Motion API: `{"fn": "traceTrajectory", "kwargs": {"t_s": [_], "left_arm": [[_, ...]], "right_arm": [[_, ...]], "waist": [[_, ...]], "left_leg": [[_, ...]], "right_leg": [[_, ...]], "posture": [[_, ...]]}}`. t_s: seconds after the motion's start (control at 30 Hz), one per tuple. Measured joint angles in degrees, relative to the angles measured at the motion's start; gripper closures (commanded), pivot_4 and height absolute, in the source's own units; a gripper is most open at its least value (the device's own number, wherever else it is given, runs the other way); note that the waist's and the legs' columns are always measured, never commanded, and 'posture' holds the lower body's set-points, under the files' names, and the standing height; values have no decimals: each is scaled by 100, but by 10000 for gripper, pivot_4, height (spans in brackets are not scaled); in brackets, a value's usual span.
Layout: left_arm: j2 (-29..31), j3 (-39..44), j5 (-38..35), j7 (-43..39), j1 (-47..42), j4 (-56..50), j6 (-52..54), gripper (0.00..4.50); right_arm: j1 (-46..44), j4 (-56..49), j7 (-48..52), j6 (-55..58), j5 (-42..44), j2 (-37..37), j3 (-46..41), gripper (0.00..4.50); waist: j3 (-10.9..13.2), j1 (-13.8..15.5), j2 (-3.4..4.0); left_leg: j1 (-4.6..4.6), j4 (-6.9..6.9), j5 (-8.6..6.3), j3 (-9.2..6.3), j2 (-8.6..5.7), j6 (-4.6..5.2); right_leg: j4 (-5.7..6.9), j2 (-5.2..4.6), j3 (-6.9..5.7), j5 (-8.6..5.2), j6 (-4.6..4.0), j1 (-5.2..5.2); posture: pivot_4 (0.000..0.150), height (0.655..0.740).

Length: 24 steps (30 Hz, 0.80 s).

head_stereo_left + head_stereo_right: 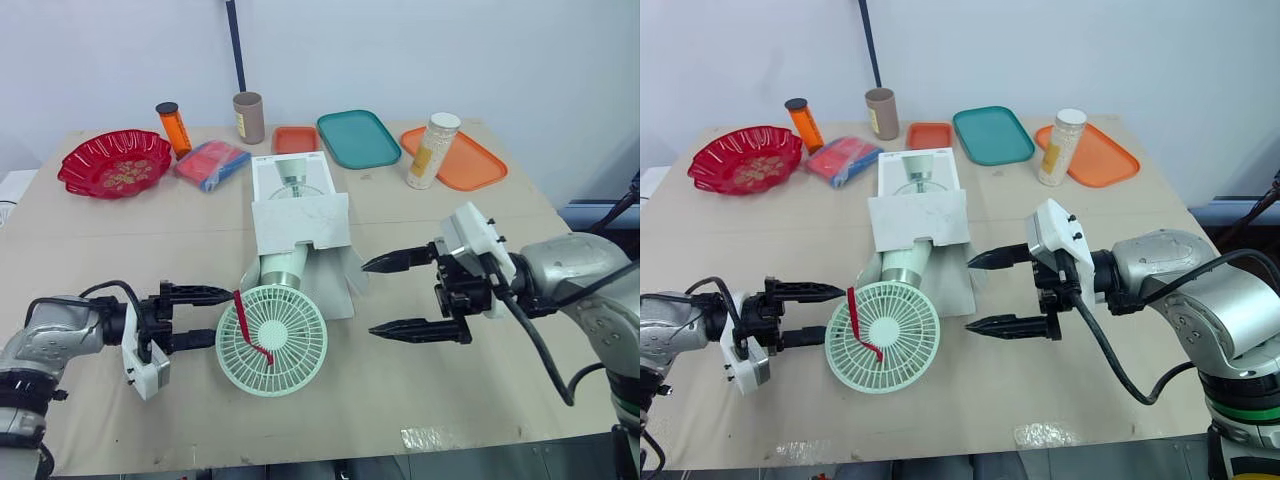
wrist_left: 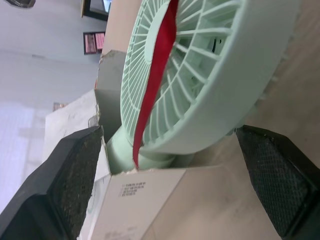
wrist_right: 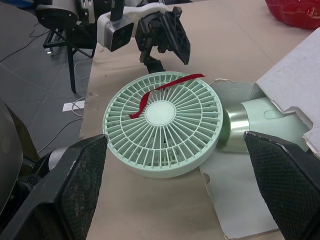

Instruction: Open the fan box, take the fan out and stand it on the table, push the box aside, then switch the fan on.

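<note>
Mint fan (image 1: 272, 341) half out of its box (image 1: 300, 215), head near the table's (image 1: 420, 390) front edge. Left gripper (image 1: 222, 317) and right gripper (image 1: 368, 297) gape empty, 1 on each side of it. Grip the rim squarely; base apparently boxed.

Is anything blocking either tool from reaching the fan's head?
Nothing visible does. The left tool and the right tool sit open on either side of the fan. The fan's base end lies under the flap of the box.

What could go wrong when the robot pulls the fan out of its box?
The fan has its base still inside the box, so pulling the head may drag the box along. The loose red ribbon on the grille could snag the open left gripper closing on the rim.
</note>
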Motion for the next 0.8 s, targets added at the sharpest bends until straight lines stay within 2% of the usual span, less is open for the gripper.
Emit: {"fn": "traceTrajectory", "kwargs": {"t_s": [0.17,0.23,0.6,0.73,0.8], "left_arm": [[-327,59,606,262,-129,66,-224,0],[-712,85,1114,436,-142,76,-334,0],[-755,360,2234,1496,-224,176,-369,0],[-684,360,2468,1809,-224,174,-370,10100],[-677,359,2555,2013,-234,138,-381,18306]], "right_arm": [[5,-1,-43,-56,-8,9,28,616],[5,-1,-53,-83,-25,18,51,616],[10,-1,-104,-176,-49,19,158,616],[14,0,-161,-199,-98,19,165,0],[14,0,-168,-221,-106,24,190,0]], "waist": [[-2,0,2],[-6,0,-1],[-7,1,-2],[-7,1,-2],[-8,1,-3]], "left_leg": [[0,3,0,0,-2,0],[0,10,0,0,-2,1],[0,16,1,-1,-3,4],[0,16,1,-1,-3,4],[0,17,1,-1,-2,4]], "right_leg": [[3,-1,0,1,1,0],[4,-1,0,2,2,2],[9,-2,-1,5,3,3],[11,-2,0,5,3,2],[11,-2,-1,5,3,3]], "posture": [[1500,7400],[1500,7400],[1500,7400],[1500,7400],[1500,7400]]}}
